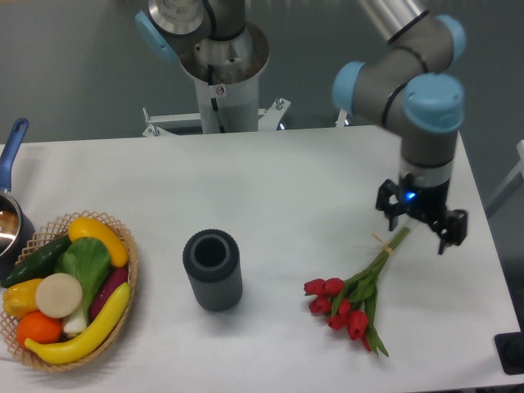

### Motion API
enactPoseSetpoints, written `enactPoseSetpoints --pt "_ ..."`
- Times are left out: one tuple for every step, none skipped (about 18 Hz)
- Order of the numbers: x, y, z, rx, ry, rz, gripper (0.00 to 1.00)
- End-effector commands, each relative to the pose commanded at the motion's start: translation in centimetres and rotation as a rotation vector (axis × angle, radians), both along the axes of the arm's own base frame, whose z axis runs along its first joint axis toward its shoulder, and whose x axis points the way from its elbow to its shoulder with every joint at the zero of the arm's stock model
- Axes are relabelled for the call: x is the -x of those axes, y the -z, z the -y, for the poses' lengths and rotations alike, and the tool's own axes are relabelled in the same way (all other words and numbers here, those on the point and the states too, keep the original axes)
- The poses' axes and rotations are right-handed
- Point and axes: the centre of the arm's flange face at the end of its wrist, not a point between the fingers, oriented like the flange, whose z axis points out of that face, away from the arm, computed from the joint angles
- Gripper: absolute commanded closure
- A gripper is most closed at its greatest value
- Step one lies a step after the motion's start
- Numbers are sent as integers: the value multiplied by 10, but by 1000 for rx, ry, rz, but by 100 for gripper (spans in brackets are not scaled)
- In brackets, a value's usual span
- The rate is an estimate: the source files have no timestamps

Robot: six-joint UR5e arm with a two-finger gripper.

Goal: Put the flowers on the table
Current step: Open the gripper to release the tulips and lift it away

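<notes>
The flowers, a bunch of red tulips with green stems and leaves tied with twine, lie on the white table at the front right. The red heads point to the front left and the stem ends point up to the right. My gripper hangs above the stem ends, pointing down, with its black fingers spread apart. The stem tips lie on the table below the fingers, and the fingers do not seem to press on them.
A dark grey ribbed cylindrical vase stands upright at the front centre. A wicker basket of toy fruit and vegetables sits at the front left. A pot with a blue handle is at the left edge. The robot base stands behind the table.
</notes>
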Motion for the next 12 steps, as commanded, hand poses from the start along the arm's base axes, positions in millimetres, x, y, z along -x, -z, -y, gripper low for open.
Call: enactPoseSetpoints --pt "3 1 6 9 16 -4 0" --pt "5 3 13 18 38 -5 0" --pt "7 3 20 29 67 -5 0" --pt "8 0 29 39 99 -7 0" --pt "10 1 37 49 127 -4 0" --pt "11 2 42 58 149 1 0" --pt "10 3 48 65 168 2 0" --pt "12 2 57 68 181 -4 0" --pt "12 4 61 61 201 -2 0" --pt "12 5 63 52 219 -2 0" --pt "13 5 69 42 217 -1 0" --pt "12 8 70 37 216 6 0"
